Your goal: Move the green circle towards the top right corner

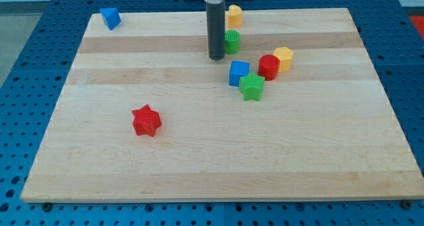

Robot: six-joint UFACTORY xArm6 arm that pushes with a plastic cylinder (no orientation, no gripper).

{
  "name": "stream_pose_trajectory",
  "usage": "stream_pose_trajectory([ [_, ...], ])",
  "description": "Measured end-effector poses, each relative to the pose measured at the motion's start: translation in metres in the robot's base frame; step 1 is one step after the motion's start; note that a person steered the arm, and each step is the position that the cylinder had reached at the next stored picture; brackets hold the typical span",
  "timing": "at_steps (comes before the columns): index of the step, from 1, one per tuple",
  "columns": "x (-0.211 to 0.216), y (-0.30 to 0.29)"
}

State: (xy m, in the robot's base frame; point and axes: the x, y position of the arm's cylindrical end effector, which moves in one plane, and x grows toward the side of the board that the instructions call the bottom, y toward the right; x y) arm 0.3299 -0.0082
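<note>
The green circle stands near the top middle of the wooden board. My tip rests on the board right at the circle's left side, touching or nearly touching it. The dark rod rises from there to the view's top and hides part of the circle's left edge. The board's top right corner lies well to the right of the circle.
A yellow block sits just above the green circle. Below right are a blue cube, a green star, a red cylinder and a yellow block. A red star is lower left; a blue block top left.
</note>
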Motion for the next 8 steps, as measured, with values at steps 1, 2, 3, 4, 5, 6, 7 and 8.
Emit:
stream_pose_trajectory([
  [1,-0.005,0.038],
  [2,-0.018,0.065],
  [3,-0.019,0.023],
  [4,-0.024,-0.01],
  [5,-0.042,0.005],
  [6,-0.043,0.046],
  [7,-0.049,0.076],
  [8,-0.068,0.084],
])
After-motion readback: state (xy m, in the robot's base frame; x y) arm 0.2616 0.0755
